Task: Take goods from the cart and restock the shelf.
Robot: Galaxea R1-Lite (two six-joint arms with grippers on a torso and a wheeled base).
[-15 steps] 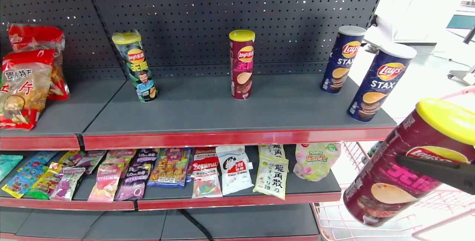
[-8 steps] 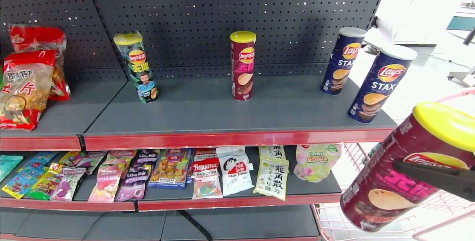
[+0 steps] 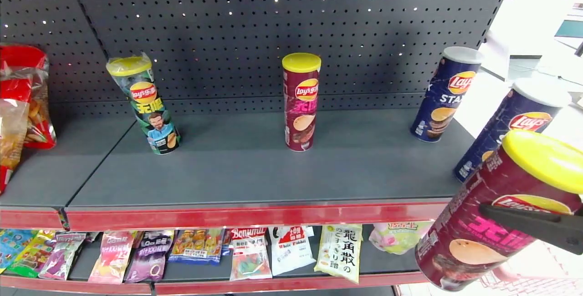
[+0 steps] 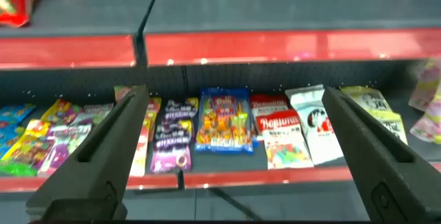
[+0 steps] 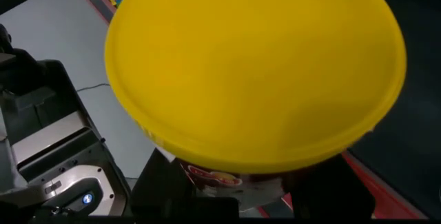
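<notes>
Four crisp tubes stand upright on the upper shelf (image 3: 255,173): a green one (image 3: 145,104) toward the left, a maroon one with a yellow lid (image 3: 300,102) about the middle, and two navy tubes at the right end, one at the back (image 3: 444,95) and one nearer the front edge (image 3: 514,123). The green and maroon ones are well apart from each other, with bare grey board between them. Red snack bags (image 3: 23,95) lean at the far left against the pegboard back (image 3: 273,22). A second maroon tube (image 3: 460,246) is off the shelf, tilted with its yellow lid (image 5: 255,65) up and to the right, out in front of the shelf's right end and partly covering the front navy tube from where the head camera looks. The right hand (image 3: 489,209) is clamped around its middle, one black finger (image 3: 537,225) lying across the label. Beneath it shows a bit of pink cart (image 3: 514,282) wire. The left hand (image 4: 234,93) is spread wide with nothing between its fingers, low down and facing the lower shelf (image 4: 227,177), where flat sweet packets (image 3: 291,250) lie in a row.
</notes>
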